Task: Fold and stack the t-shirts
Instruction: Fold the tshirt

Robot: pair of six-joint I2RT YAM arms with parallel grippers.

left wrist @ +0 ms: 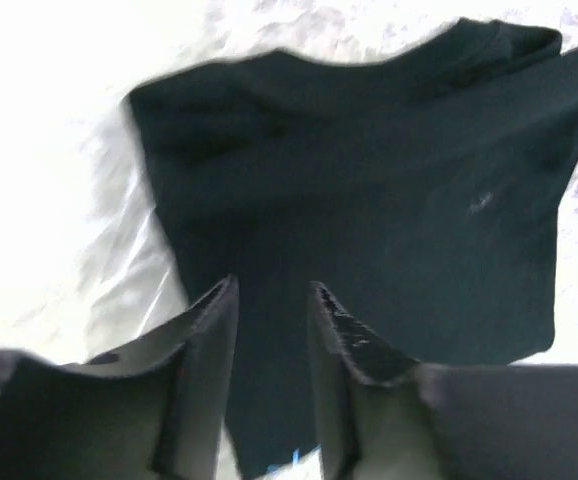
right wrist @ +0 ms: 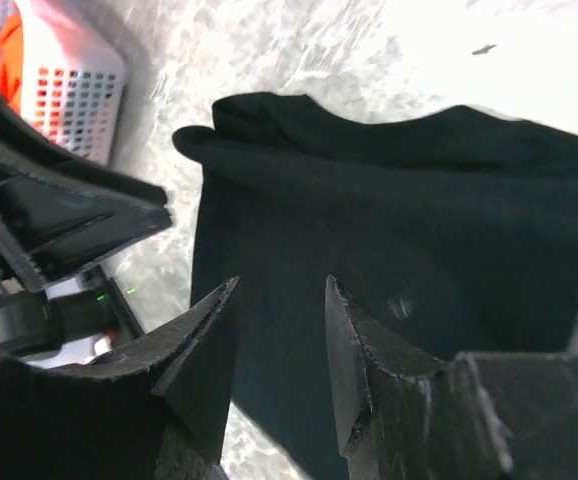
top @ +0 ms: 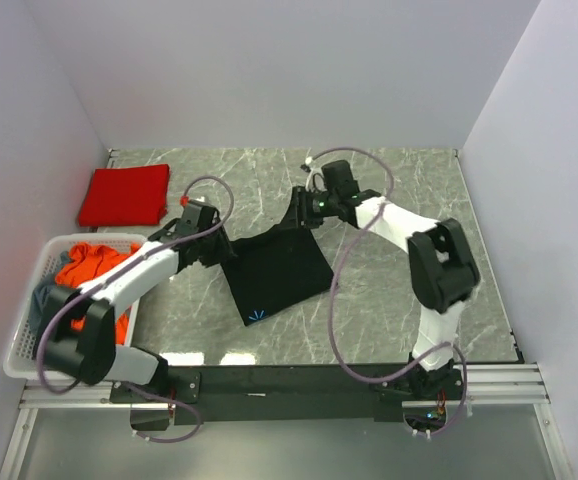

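Note:
A black t-shirt (top: 274, 270) lies folded in the middle of the table, a small blue mark at its near corner. My left gripper (top: 216, 246) hovers over its left edge, jaws apart; in the left wrist view the left gripper (left wrist: 274, 290) holds nothing, with the black t-shirt (left wrist: 369, 180) below it. My right gripper (top: 309, 206) stands over the shirt's far corner. The right gripper (right wrist: 281, 285) is open too, above the black t-shirt (right wrist: 409, 220). A bright red t-shirt (top: 124, 194) lies folded at the back left. An orange-red t-shirt (top: 94, 263) and a grey-blue one (top: 39, 300) sit crumpled in the basket.
A white perforated basket (top: 21, 345) stands at the table's left edge, close beside the left arm; the basket (right wrist: 74, 90) also shows in the right wrist view, with the left gripper's body (right wrist: 59, 220) near it. White walls close in the table on three sides.

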